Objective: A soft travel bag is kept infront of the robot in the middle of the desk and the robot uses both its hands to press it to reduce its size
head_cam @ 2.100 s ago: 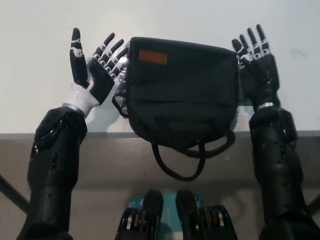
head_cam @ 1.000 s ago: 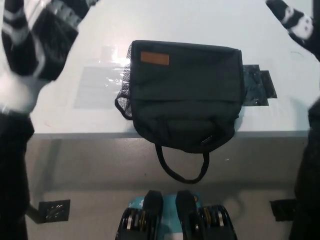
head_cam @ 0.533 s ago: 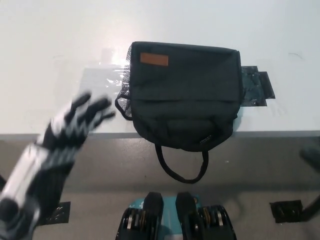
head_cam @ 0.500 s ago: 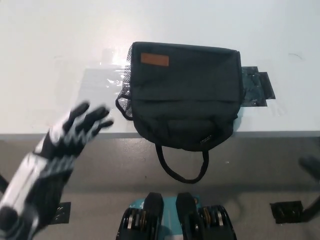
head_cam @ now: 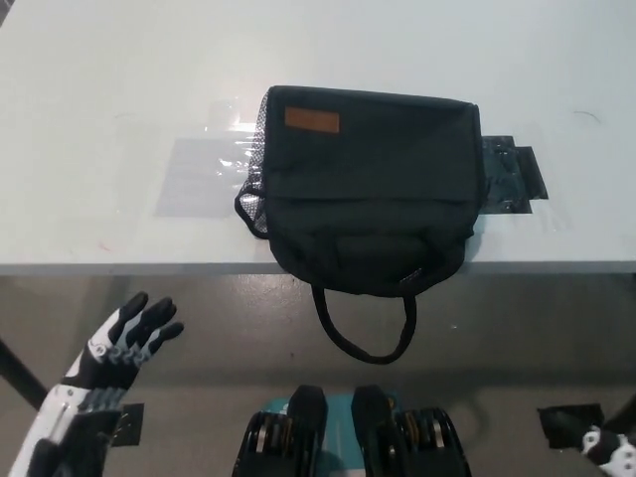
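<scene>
Bag (head_cam: pixel 368 189), dark and soft, is seen lying flat in the middle of the white desk (head_cam: pixel 119 89), its near end overhanging the desk's near edge and its loop handle (head_cam: pixel 363 328) hanging below. A brown patch (head_cam: pixel 312 120) is set at its far left corner. Clear tape (head_cam: pixel 204 174) is stuck to the desk left of it, black tape (head_cam: pixel 512 174) right of it. The left hand (head_cam: pixel 124 343) is held low at the near left, well apart from the bag, fingers spread and empty. Only a sliver of the right hand (head_cam: pixel 608 449) is shown at the near right; its fingers cannot be told.
</scene>
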Controlling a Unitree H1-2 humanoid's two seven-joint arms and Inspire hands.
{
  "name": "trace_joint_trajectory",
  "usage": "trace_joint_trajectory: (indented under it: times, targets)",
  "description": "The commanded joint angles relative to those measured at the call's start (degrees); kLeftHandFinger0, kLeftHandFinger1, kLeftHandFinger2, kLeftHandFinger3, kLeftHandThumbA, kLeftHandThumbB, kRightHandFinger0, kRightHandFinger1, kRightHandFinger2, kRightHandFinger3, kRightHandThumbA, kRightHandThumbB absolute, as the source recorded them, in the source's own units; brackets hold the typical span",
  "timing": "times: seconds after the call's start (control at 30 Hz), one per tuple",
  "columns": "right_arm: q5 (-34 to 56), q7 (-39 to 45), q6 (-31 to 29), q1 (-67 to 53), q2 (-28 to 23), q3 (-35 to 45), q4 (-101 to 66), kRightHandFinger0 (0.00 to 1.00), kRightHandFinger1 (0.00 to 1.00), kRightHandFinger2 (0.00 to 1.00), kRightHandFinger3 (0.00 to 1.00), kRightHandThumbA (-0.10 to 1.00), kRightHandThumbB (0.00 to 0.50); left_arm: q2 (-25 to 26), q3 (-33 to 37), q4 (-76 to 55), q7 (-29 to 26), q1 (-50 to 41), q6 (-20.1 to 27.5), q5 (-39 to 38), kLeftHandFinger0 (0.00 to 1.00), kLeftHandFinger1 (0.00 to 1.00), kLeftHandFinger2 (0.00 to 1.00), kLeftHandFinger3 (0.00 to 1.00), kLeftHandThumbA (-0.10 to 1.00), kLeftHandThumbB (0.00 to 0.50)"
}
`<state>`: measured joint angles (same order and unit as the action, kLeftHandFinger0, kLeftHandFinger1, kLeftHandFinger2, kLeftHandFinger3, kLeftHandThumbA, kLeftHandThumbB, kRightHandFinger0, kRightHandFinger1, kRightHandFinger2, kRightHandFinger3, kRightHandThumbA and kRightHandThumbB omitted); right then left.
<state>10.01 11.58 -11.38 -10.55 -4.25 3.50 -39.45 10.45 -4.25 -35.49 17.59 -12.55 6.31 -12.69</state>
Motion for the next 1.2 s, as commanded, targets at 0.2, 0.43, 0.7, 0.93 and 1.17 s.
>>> trace_joint_trajectory:
  times: [0.2,0.43,0.7,0.93,1.17]
  targets:
    - [0.4,0.5,-9.9,0.1,0.0,-1.8,14.9,1.00,1.00,1.00,1.00,1.00,0.258,2.4,1.5,16.7,1.1,2.3,8.2,2.2,1.00,1.00,1.00,1.00,1.00,0.295]
    - [2.1,0.1,-10.8,2.6,1.4,-2.4,27.0,1.00,1.00,1.00,1.00,1.00,0.286,2.7,1.7,24.9,0.8,5.9,8.5,1.3,1.00,1.00,1.00,1.00,1.00,0.267]
    - [2.0,-0.3,-12.2,5.4,1.5,-1.5,32.0,1.00,1.00,1.00,1.00,1.00,0.280,2.6,1.4,26.4,-0.5,9.4,7.3,2.6,1.00,1.00,1.00,1.00,1.00,0.244]
    - [1.6,-0.6,-12.4,6.4,1.1,-1.0,33.0,0.90,1.00,1.00,1.00,1.00,0.214,2.6,1.4,27.2,-1.1,10.5,8.4,4.7,1.00,1.00,1.00,1.00,1.00,0.178]
    - [-0.1,-2.0,-11.4,6.9,1.3,-0.6,33.4,0.00,1.00,1.00,1.00,1.00,0.179,2.5,1.1,27.5,-1.4,11.5,7.1,4.4,0.59,1.00,1.00,1.00,1.00,0.138]
